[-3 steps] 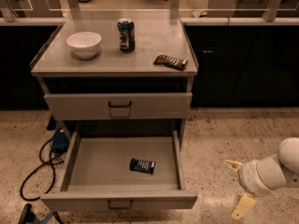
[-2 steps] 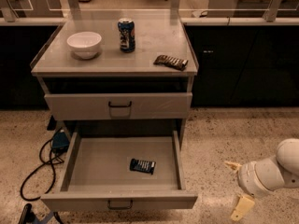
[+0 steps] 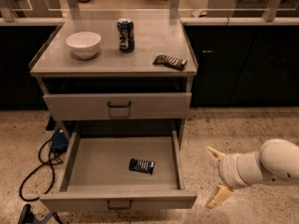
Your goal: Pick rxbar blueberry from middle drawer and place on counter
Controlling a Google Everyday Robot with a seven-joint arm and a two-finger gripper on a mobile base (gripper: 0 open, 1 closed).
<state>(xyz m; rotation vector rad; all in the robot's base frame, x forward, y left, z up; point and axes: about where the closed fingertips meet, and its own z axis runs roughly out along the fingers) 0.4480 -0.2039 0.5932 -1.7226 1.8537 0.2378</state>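
Camera view: the middle drawer (image 3: 70, 158) stood pulled well out, so its floor was open from above. The rxbar blueberry (image 3: 141, 165) lay flat on that floor, right of centre, nearer the front wall and clear of all walls. The gripper (image 3: 216, 175) hung low outside the drawer at picture right, fingers spread wide w/ nothing btw them, prob. ready for a top-down grab. The counter (image 3: 145, 45) carried a white bowl (image 3: 84, 44), a blue soda can (image 3: 125, 34) & a dark ridged packet (image 3: 170, 61), w/ bare space mid-front for the bar. The upper drawer front (image 3: 117, 105) was shut. The drawer's right wall stood btw gripper & bar. A cable (image 3: 35, 174) lay on the floor at picture left, out of the way.
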